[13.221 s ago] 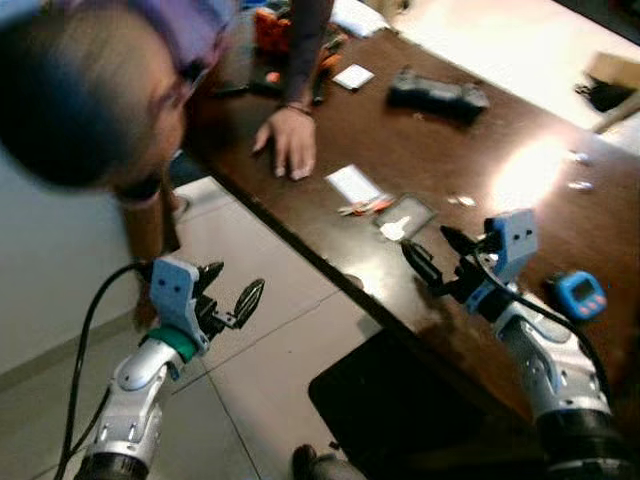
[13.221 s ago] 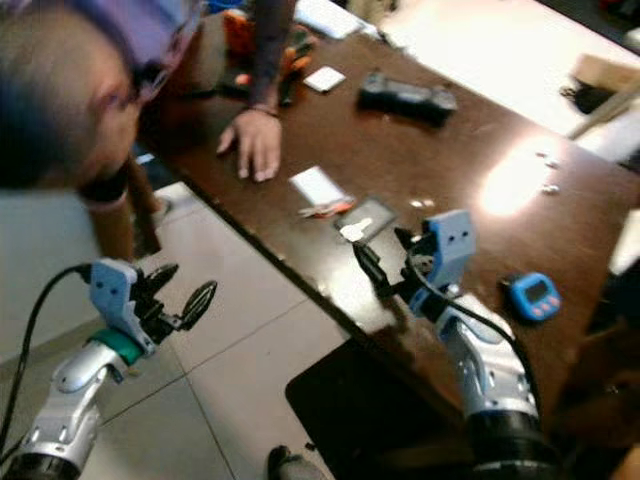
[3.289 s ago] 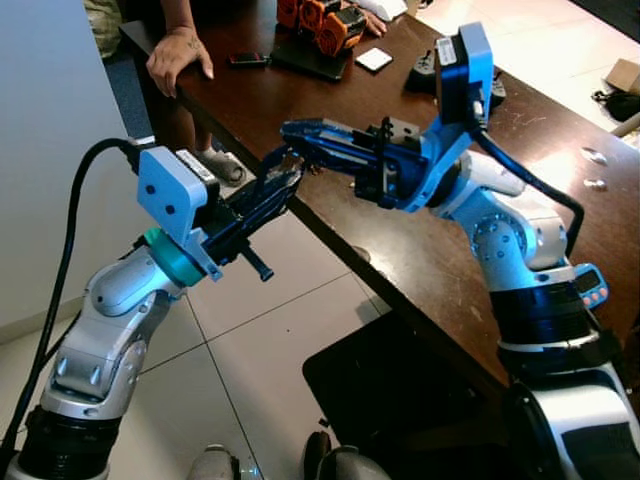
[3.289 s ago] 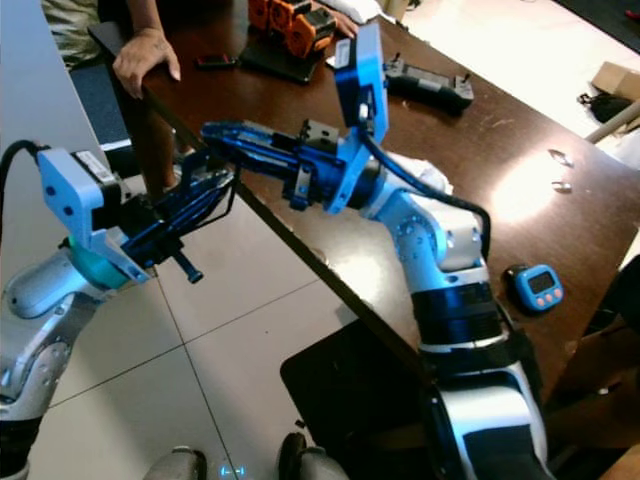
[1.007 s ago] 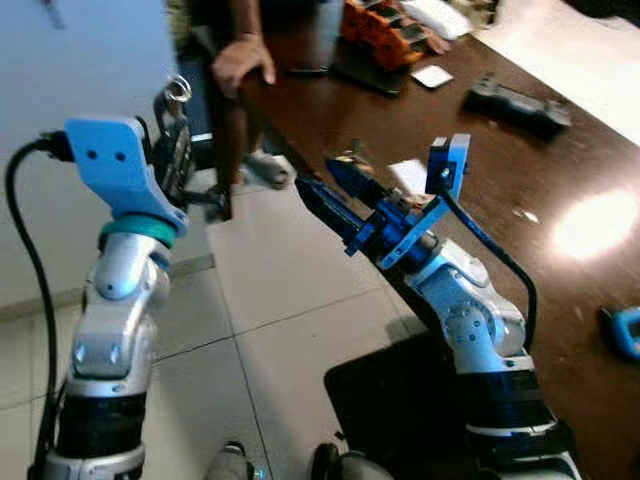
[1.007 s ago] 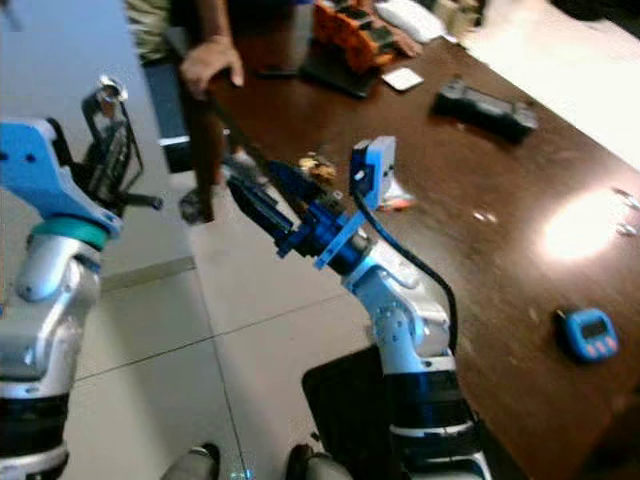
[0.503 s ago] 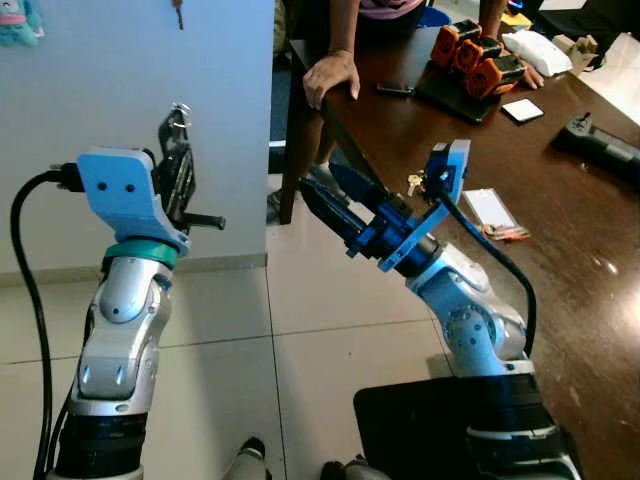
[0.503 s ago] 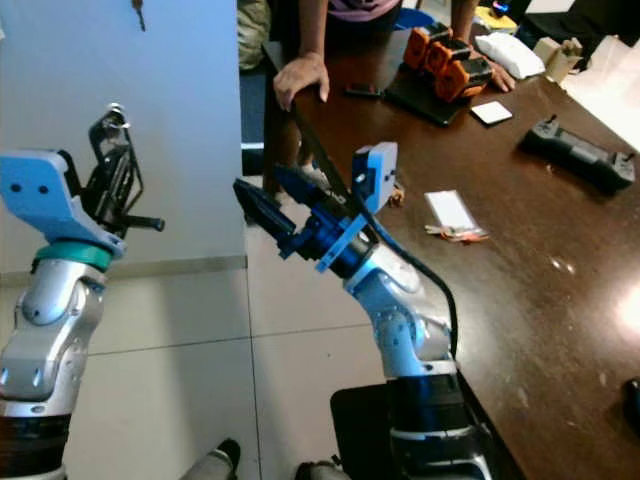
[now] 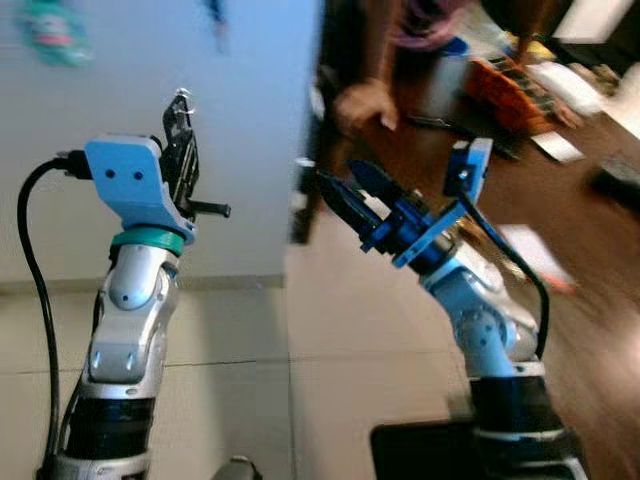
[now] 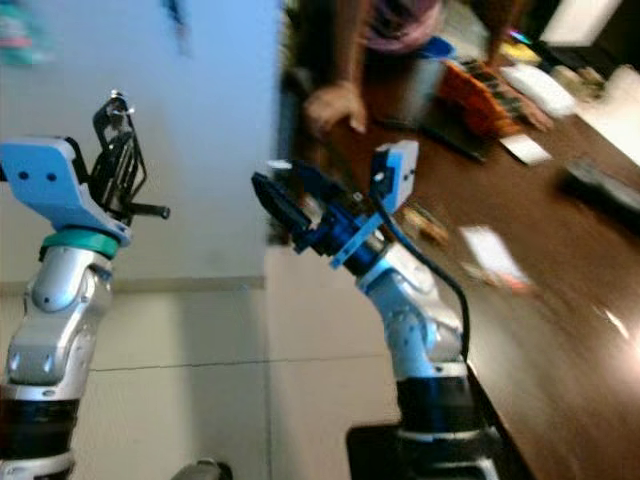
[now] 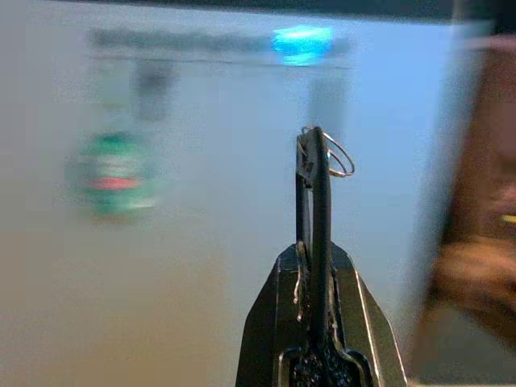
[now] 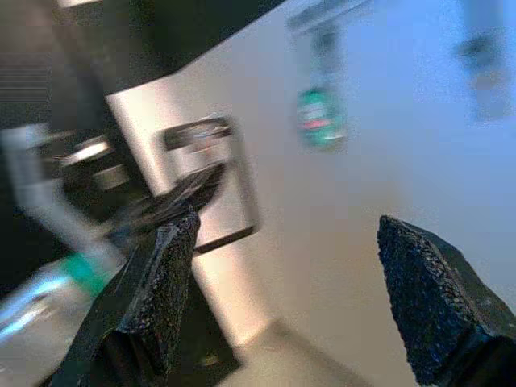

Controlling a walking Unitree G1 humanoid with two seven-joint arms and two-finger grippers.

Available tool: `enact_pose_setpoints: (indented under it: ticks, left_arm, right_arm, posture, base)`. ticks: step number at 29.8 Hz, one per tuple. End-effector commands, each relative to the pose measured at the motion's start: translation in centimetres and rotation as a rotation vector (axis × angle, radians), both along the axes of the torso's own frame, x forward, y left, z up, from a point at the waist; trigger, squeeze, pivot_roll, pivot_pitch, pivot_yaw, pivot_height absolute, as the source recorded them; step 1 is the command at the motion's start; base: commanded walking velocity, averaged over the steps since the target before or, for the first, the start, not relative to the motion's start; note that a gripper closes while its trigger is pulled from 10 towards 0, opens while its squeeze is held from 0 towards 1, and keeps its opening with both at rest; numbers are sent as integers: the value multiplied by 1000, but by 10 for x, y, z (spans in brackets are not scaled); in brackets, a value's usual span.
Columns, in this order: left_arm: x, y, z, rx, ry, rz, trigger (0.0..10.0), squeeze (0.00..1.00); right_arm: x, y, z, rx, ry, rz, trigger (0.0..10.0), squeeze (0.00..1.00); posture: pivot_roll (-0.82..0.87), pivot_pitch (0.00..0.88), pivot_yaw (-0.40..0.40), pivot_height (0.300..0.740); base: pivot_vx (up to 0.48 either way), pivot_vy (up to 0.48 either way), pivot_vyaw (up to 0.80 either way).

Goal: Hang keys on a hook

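My left gripper (image 9: 180,125) is raised upright in front of a pale wall (image 9: 110,70), shut on the keys. A silver key ring (image 9: 181,97) sticks out above the fingertips; the left wrist view shows this ring (image 11: 339,153) beside the closed black fingers (image 11: 313,201). High on the wall runs a blurred rail (image 11: 201,39) with items hanging from it, among them a green one (image 11: 117,165). My right gripper (image 9: 345,190) is held out at mid-height, open and empty, its pads (image 12: 161,266) wide apart.
A dark wooden table (image 9: 590,300) runs along the right side. A person's hand (image 9: 365,100) rests on its far corner, and orange objects (image 9: 505,85) lie further back. Beige tiled floor (image 9: 250,350) lies between me and the wall.
The whole picture has shifted and blurred, so the camera has turned. My left gripper still holds the keys upright; my right gripper stays open at mid-height.
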State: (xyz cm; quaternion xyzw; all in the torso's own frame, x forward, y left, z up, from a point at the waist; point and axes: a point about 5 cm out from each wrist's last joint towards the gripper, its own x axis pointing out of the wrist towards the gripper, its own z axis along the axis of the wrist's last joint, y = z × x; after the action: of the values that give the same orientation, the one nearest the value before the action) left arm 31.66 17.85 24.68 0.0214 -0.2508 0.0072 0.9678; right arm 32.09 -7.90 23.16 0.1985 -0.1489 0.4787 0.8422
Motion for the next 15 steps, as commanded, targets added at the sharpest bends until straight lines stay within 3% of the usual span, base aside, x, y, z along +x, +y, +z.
enact_pose_setpoints:
  ticks: [1,7,15]
  left_arm:
    - [1,-12,-1,9,-5,-47,10000,0]
    - [2,-15,2,6,-12,-66,10000,0]
    - [3,-36,7,12,-43,-207,10000,0]
  right_arm:
    - [1,-12,-1,-3,-2,-37,10000,0]
    - [2,-13,-1,2,4,-53,10000,0]
    - [6,-17,0,17,24,-97,10000,0]
  posture:
    - [149,79,-45,740]
    - [145,78,-44,740]
    - [139,79,-43,740]
  base:
    - [382,0,0]
    - [384,0,0]
    - [390,0,0]
